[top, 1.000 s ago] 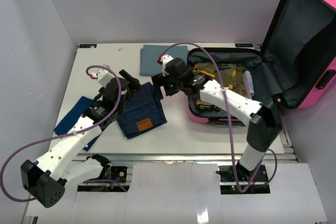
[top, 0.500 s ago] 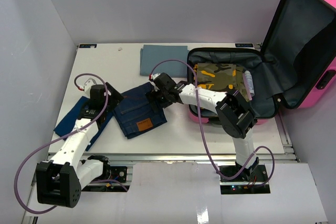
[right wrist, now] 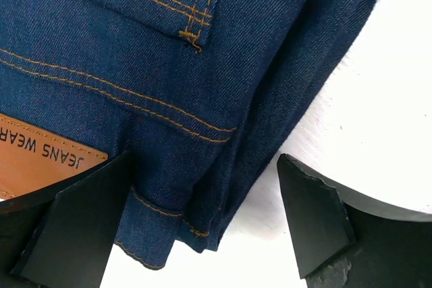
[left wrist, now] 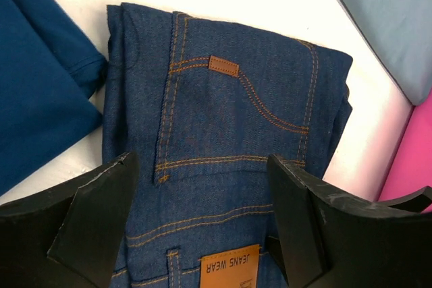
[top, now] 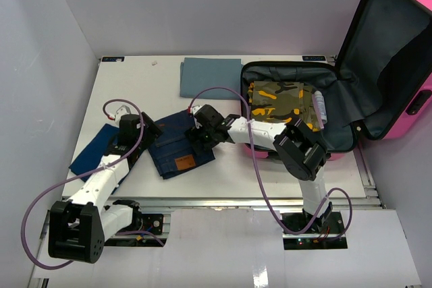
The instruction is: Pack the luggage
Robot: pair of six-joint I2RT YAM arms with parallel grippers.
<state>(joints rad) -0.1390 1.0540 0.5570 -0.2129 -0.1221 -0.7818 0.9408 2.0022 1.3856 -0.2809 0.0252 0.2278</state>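
The luggage (top: 337, 136) is a hot-pink hard-shell suitcase lying open at the right, its lid (top: 395, 52) propped up; its pink shell (left wrist: 413, 160) also shows in the left wrist view. A camouflage garment (top: 277, 96) lies inside it. Folded dark-blue jeans (top: 177, 148) lie on the table left of the case. My left gripper (top: 147, 134) hovers at their left edge, open, with the jeans (left wrist: 229, 112) spanning between its fingers (left wrist: 94, 214). At the right edge is my right gripper (top: 202, 133), open, straddling the jeans' folded corner (right wrist: 169, 99).
A folded blue shirt (top: 94, 150) lies left of the jeans, also seen as blue shirt (left wrist: 37, 99) from the left wrist. A grey-blue folded cloth (top: 210, 75) sits at the back. A small tube (top: 319, 106) lies beside the camouflage garment in the case.
Both arms have folded down toward the jeans. The left gripper drew back to their left edge and narrowed slightly; the right gripper dropped to their right edge, jaws wide.
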